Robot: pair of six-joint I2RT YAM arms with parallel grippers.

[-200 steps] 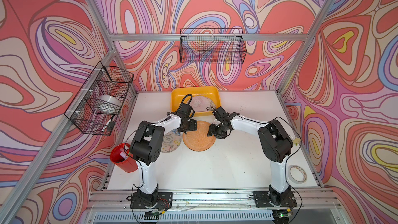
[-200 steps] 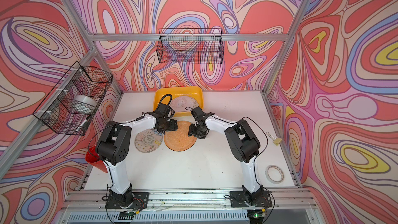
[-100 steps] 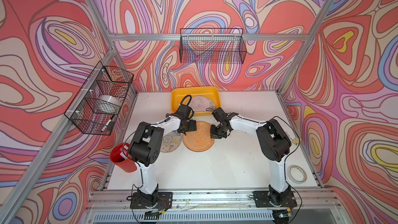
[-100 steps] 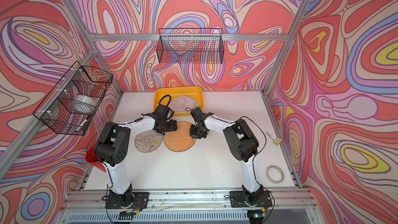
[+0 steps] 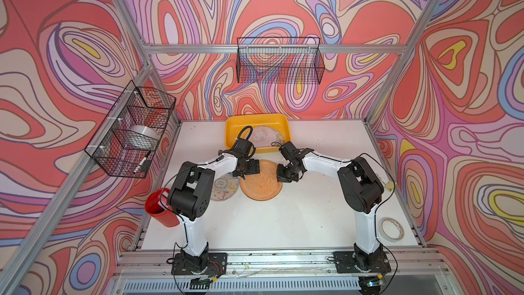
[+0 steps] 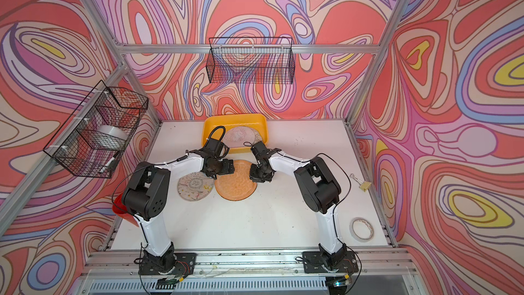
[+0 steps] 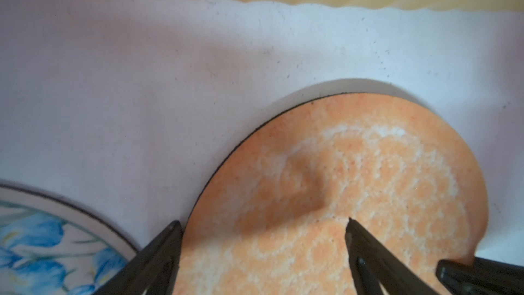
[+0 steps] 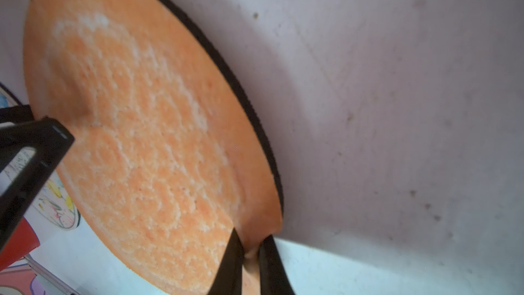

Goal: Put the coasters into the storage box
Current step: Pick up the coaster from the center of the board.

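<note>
Orange and pebbly on top with a dark underside, the plain coaster [image 5: 261,180] lies in the middle of the white table [image 5: 283,217], just on the near side of the storage box [image 5: 256,117], where printed coasters [image 5: 265,136] already rest. It looks light, thin and floppy, with a dent showing in its face in the left wrist view. The rim seems the only place to grasp, and it may sag when lifted. The right gripper [image 8: 251,239] is clenched on its right rim. The left gripper [image 7: 262,222] stands released, straddling the left edge. A blue-flowered coaster [image 5: 224,187] lies just beside, to the left.
</note>
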